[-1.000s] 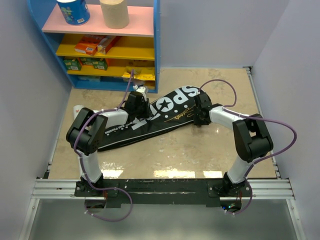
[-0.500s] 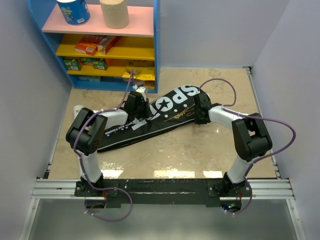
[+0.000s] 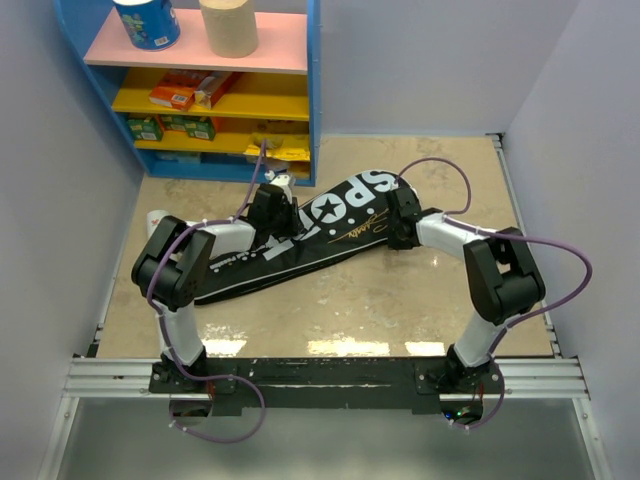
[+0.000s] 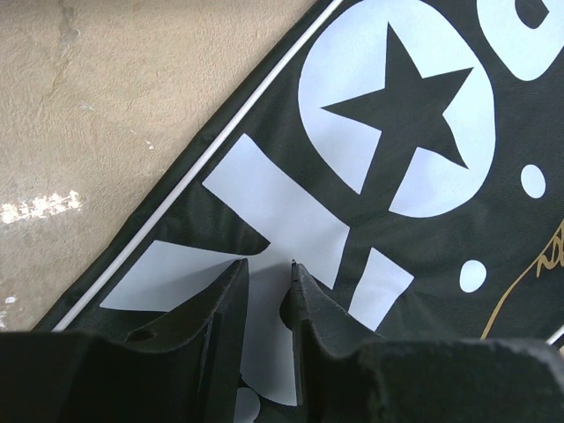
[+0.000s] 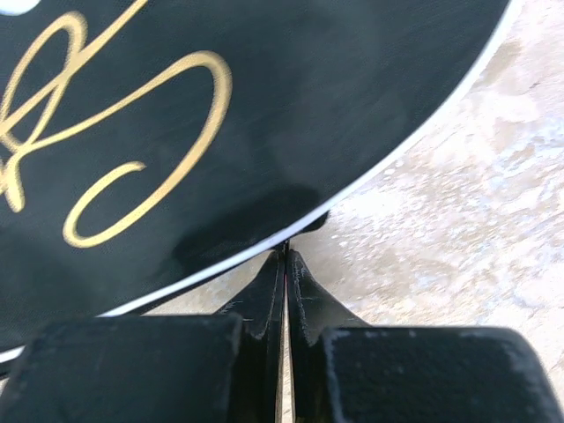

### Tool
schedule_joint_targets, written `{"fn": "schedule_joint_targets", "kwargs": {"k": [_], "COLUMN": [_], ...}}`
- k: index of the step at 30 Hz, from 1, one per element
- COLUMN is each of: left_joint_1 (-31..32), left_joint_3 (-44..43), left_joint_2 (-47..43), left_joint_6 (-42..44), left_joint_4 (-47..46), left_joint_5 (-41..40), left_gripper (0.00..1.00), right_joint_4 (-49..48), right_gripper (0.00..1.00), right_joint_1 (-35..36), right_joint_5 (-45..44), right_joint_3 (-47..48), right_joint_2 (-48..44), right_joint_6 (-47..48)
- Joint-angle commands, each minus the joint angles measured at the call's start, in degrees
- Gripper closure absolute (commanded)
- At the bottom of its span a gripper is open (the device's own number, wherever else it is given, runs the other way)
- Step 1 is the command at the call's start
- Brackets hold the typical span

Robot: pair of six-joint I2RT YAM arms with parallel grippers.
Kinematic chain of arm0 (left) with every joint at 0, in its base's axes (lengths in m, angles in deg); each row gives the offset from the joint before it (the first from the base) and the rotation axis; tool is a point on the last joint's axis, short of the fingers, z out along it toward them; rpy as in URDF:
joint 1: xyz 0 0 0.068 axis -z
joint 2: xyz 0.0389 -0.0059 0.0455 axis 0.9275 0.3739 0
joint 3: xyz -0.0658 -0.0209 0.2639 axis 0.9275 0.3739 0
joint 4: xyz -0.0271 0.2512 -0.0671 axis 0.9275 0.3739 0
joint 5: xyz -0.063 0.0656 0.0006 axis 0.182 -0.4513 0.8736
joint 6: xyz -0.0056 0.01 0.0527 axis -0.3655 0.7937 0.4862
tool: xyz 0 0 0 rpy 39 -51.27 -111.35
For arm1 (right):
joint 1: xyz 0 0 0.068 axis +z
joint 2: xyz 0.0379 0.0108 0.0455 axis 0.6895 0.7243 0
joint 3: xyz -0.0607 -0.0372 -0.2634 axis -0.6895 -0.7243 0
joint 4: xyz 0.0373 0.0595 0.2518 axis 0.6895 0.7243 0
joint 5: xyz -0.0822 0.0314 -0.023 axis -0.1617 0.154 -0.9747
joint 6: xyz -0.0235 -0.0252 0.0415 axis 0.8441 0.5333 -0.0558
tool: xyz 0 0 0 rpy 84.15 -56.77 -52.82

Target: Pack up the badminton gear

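Lying diagonally across the centre of the tan tabletop [image 3: 400, 300]: black bag [image 3: 330, 235] lettered SPORT. At its right edge, right pincer [image 5: 286, 262], clenched, tips touching the white piping. On the lettered face, left pincer [image 4: 267, 286], nearly closed; cannot tell whether grasping fabric. Farther, upper left: blue shelf [image 3: 312, 100].
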Motion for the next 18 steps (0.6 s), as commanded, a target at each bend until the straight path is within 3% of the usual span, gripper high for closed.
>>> {"fn": "schedule_joint_targets", "kwargs": {"k": [1,9,18], "left_joint_1": [-0.12,0.23,1.29], "left_joint_3": [2.15,3.29,3.73], "left_joint_2": [0.34,0.86,0.43], "left_joint_6": [1.35,1.26,0.91], "left_joint_4": [2.85,1.27,0.65], "left_joint_5": [0.80,1.42,1.86], "left_gripper": [0.69,0.70,0.70], "right_joint_4": [1.69,3.80,0.04], "right_gripper": [1.00,1.00,1.00], "right_joint_1": [4.11,14.66,28.81], "right_joint_5": [2.44,4.11,11.04], "right_joint_3": [-0.76,2.31,8.82], "right_joint_2": [-1.57,-2.54,2.91], "right_joint_6": [-1.21,-5.42,-11.74]}}
